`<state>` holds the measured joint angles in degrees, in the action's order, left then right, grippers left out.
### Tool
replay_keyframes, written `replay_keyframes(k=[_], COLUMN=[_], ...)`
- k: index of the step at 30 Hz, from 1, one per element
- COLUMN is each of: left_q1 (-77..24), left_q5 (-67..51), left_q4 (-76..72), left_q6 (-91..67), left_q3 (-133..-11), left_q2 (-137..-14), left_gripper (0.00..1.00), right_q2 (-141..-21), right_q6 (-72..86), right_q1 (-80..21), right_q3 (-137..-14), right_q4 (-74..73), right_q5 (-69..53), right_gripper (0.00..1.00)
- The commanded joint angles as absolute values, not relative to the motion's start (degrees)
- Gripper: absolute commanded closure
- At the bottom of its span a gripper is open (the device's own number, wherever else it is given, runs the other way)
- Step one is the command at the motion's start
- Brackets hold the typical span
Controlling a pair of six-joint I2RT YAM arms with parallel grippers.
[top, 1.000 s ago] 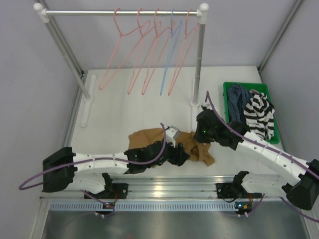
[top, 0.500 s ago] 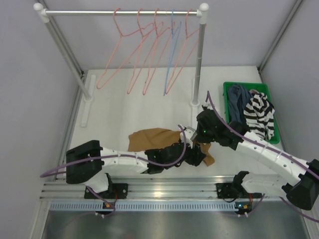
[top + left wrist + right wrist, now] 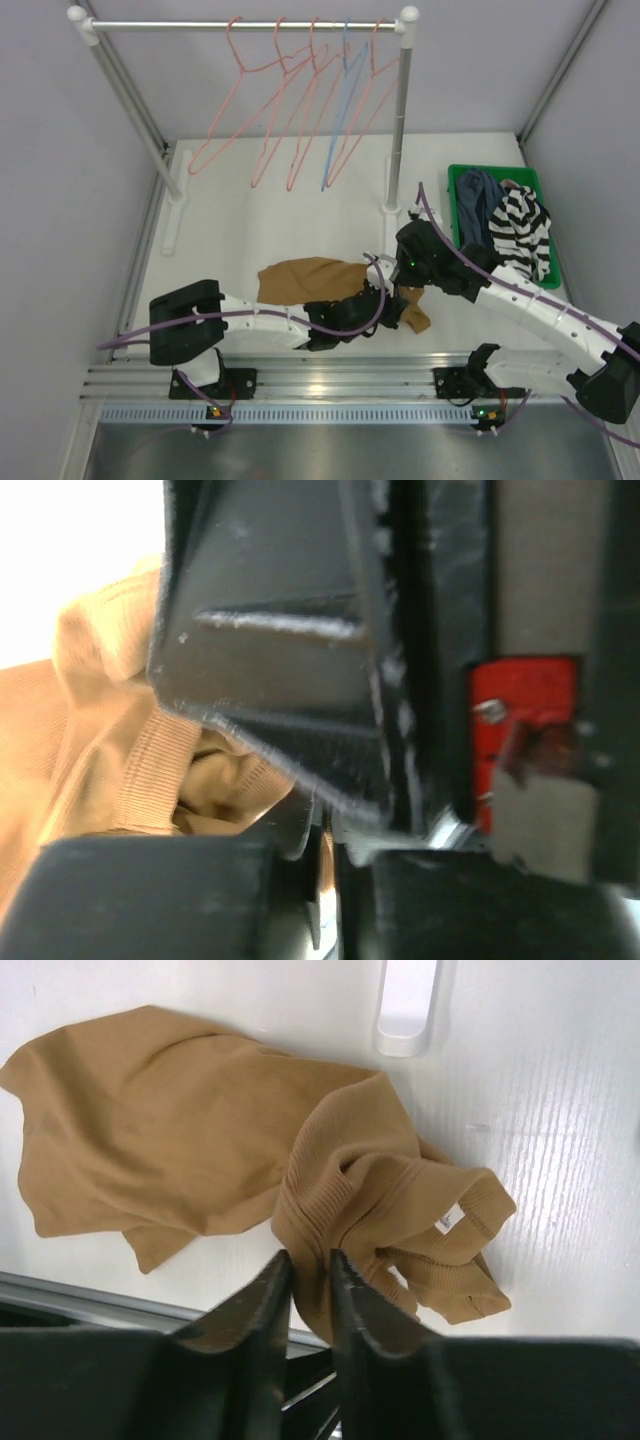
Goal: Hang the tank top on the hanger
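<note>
1. Here the tank top lies on the white table, near its front edge. One half is spread flat to the left and the other is bunched into ribbed folds on the right, with a small white label showing.
2. The right gripper has its fingers pressed close, with a fold of the ribbed edge pinched between them at the near side of the bunch.
3. The left arm stretches low along the table front, and the left gripper sits at the bunched end, just beside the right one. Its wrist view is blurred and crowded with black parts. The two fingers are drawn nearly together, and a sliver of tan cloth shows in the slit between them.
4. The pink wire hangers hang tilted on the rail at the back of the table, with a light blue hanger among them, well apart from the top.
5. A green bin at the right holds a striped garment and a dark blue-grey garment.
</note>
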<state>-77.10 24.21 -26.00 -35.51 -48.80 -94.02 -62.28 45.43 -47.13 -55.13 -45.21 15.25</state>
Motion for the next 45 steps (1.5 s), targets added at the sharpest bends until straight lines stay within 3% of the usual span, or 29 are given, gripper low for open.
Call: replay_keyframes(k=[1, 3, 6, 8, 18, 34, 45], left_q1=[-76.6, -75.1, -71.9, -70.1, -60.9, -58.9, -58.8], left_q5=[26.7, 25.1, 23.0, 22.4, 21.1, 25.0, 24.8], left_q4=[-30.9, -32.3, -32.9, -33.0, -27.7, -14.4, -10.9], left_q6=[-35.5, -36.6, -40.1, -42.0, -45.2, -47.8, -48.8], left_q3=[-48.1, -44.4, -39.3, -36.8, -26.2, -18.9, -16.8], left_q2=[-92.3, -90.5, -86.5, -83.5, -69.6, -52.4, -48.5], left_gripper=[1.0, 1.0, 1.0, 1.0, 1.0, 1.0, 1.0], right_q2=[-60.3, -59.2, -57.8, -56.6, -49.5, -49.1, -46.0], right_q6=[46.1, 46.1, 46.1, 46.1, 50.5, 54.1, 56.9], right_q1=[-48.2, -48.1, -47.5, -46.8, -46.2, -43.7, -43.7], right_q3=[-54.8, -54.8, -54.6, -54.2, -45.4, -33.6, -28.2], right_q4=[-45.8, -46.7, -47.6, -48.5, -48.3, -39.3, -37.4], right_q5=[15.6, 16.7, 17.7, 17.7, 14.0, 8.1, 5.2], right_gripper=[0.74, 0.6, 0.49, 0.47, 0.59, 0.59, 0.5])
